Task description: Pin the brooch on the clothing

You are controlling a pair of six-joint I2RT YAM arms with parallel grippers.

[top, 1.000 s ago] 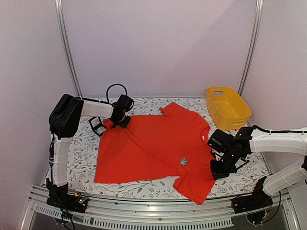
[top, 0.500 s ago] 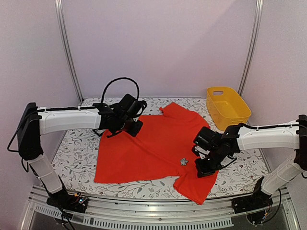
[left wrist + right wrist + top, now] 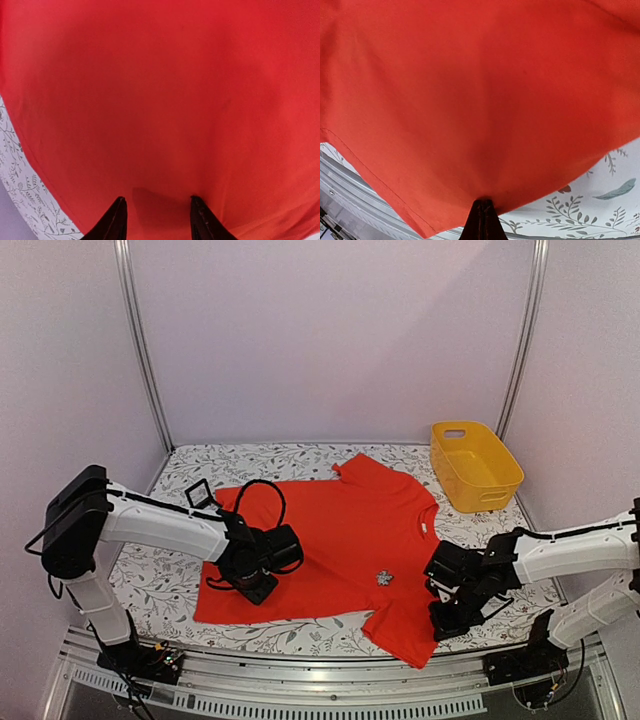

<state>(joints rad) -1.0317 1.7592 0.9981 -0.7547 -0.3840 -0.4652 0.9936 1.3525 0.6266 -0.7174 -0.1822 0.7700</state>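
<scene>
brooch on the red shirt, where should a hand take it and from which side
Probably pinch the brooch across its outer edges, coming straight down from above: it is tiny and lies flat on the red T-shirt, so a sideways approach would likely only catch cloth.

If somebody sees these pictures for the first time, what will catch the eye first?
The bright red-orange T-shirt, spread flat in the middle of the flowered table, dominates the scene. A tiny glittering brooch lies on its near right part, and a yellow basket stands at the far right. The left gripper and right gripper hang low at the shirt's near edges.
</scene>
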